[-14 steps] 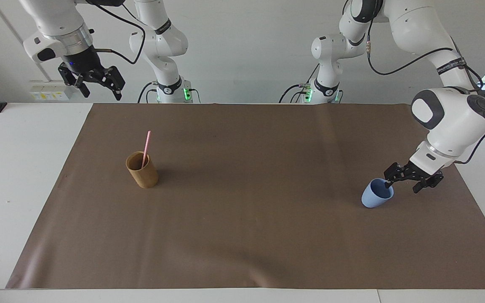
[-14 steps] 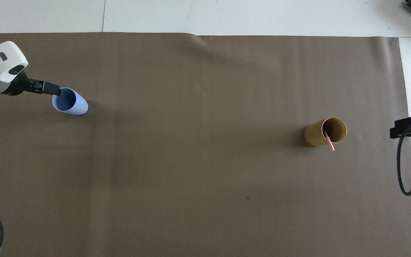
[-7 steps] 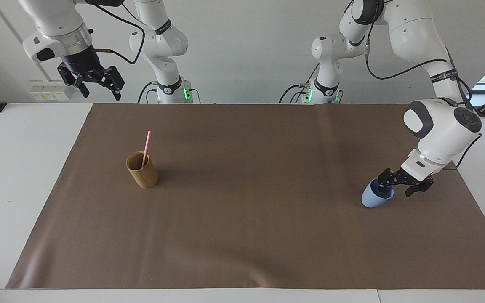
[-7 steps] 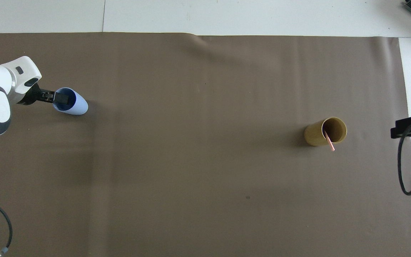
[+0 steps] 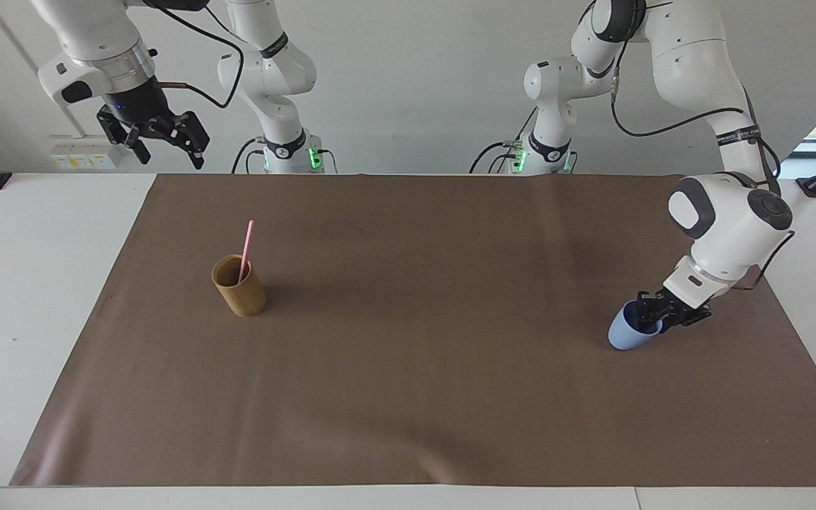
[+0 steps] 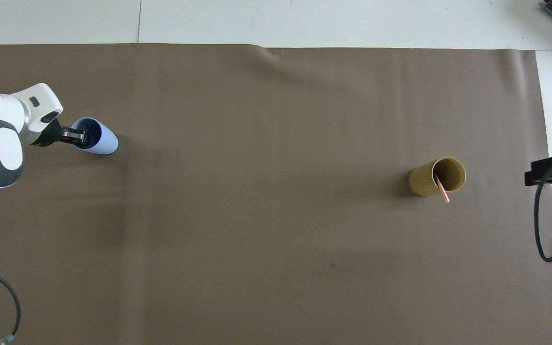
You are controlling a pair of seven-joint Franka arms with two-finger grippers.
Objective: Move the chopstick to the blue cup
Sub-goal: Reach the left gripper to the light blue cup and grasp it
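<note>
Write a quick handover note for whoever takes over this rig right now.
Left gripper: at the blue cup, fingers closing on its rim, one inside the mouth; cup on the mat at the left arm's end.
Right gripper: open, raised, waiting above the right arm's end of the table.
Chopstick: stands leaning in the tan cup.
Under way: gripping the blue cup.
Left: take the chopstick out and put it in the blue cup.

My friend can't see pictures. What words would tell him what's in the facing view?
The left gripper is closing on the rim of the blue cup, at the left arm's end of a brown mat. At the other end, a pink chopstick stands in a tan cup, and the right gripper waits open, raised over the table's edge.
</note>
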